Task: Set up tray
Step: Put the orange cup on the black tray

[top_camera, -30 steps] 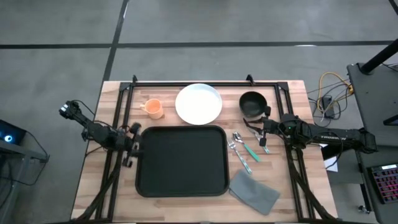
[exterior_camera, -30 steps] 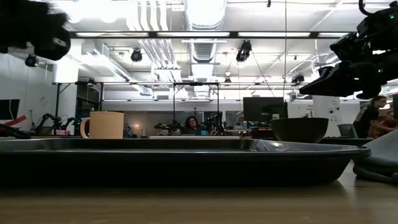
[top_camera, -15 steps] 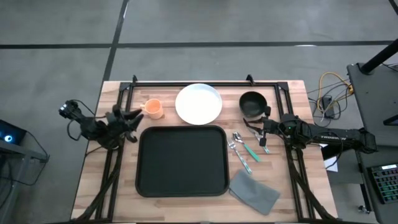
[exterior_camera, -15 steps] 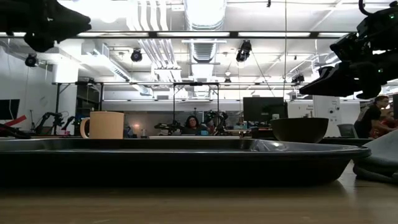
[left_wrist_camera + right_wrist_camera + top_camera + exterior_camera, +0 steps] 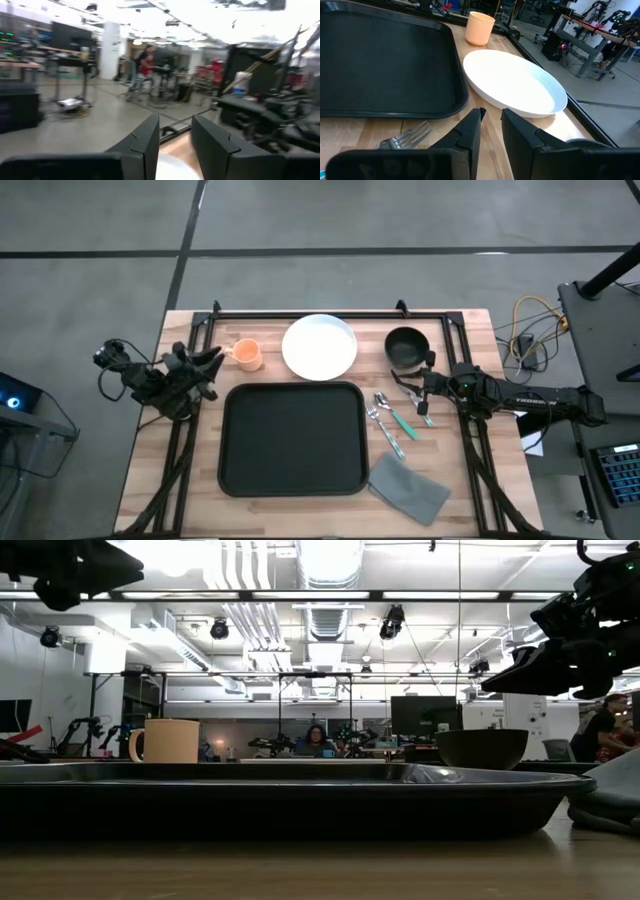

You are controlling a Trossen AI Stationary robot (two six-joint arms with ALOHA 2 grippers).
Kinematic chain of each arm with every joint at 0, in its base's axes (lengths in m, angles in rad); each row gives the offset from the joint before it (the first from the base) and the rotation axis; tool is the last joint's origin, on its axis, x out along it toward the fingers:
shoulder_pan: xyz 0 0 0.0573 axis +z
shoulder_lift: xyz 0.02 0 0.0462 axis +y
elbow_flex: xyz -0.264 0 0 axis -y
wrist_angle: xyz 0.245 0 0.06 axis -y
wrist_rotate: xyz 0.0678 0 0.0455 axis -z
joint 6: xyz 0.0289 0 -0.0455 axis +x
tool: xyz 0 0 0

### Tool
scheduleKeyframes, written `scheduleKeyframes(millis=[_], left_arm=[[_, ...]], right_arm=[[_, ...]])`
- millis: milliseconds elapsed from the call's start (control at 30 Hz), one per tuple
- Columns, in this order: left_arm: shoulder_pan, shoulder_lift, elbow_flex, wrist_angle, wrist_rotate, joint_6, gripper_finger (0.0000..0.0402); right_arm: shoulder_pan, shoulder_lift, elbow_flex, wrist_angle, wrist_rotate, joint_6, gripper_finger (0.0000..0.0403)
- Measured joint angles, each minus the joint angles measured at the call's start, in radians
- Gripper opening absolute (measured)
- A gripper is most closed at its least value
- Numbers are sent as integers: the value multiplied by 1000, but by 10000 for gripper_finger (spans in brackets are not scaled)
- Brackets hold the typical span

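Looking down, I see the tray (image 5: 291, 438) empty at the table's middle. Left of it, my left gripper (image 5: 207, 362) holds nothing, fingers slightly apart; right of it, my right gripper (image 5: 412, 388) likewise, above the knife.

The bench (image 5: 150, 470) is showing pale, matt wood with visible grain. The tray (image 5: 291, 439) is looking like smooth black plastic with a dull sheen. The plate (image 5: 320, 346) is gleaming glossy white, and the folded cloth (image 5: 409, 487) is lying grey and soft.
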Motion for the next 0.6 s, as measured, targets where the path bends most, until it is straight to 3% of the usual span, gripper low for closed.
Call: scheduleKeyframes(millis=[300, 600], left_arm=[[0, 0, 46, -52, -88, 69, 108], [0, 0, 50, -54, -164, 114, 229]], right_arm=[[0, 0, 0, 0, 0, 0, 68], [0, 0, 0, 0, 0, -1, 68]])
